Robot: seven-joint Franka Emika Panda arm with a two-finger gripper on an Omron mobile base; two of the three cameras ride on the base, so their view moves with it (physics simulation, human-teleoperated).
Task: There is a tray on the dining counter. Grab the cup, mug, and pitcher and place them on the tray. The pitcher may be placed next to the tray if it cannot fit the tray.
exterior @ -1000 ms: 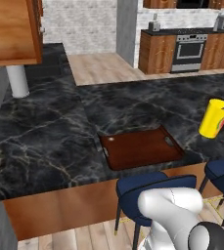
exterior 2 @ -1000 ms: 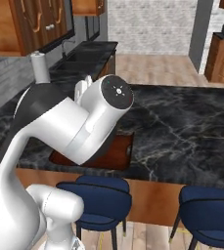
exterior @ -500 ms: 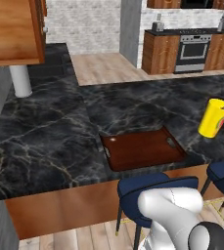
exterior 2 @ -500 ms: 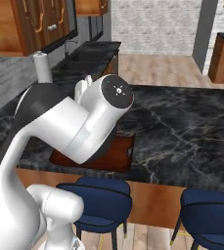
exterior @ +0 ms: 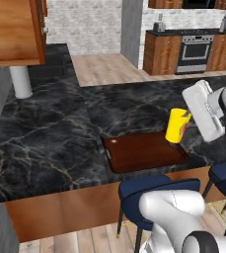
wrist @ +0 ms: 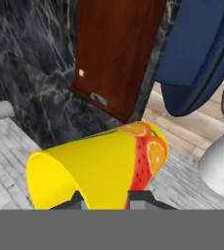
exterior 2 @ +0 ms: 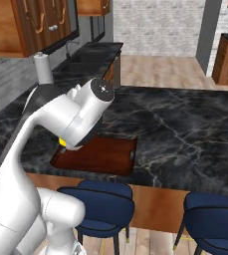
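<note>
My gripper (exterior: pixel 187 121) is shut on the yellow cup (exterior: pixel 176 126), which hangs tilted high in the air, still well short of the dark reddish-brown tray (exterior: pixel 141 152). The tray lies on the black marble dining counter (exterior: pixel 45 138), near its wood front edge. In the hand view the cup (wrist: pixel 99 168) lies sideways between my fingertips (wrist: pixel 77 198), its red fruit mark facing right, with the tray (wrist: pixel 116 53) beyond it. In the right base view my arm hides most of the cup (exterior 2: pixel 62 142). The mug and the pitcher are out of view.
Blue stools (exterior: pixel 154 190) (exterior 2: pixel 100 199) stand under the counter's front edge. A paper towel roll (exterior: pixel 20 81) stands at the back left under a wood wall cabinet (exterior: pixel 11 29). An oven (exterior: pixel 196 49) and cabinets line the far wall.
The gripper has carried the cup leftward. The tray has not moved.
</note>
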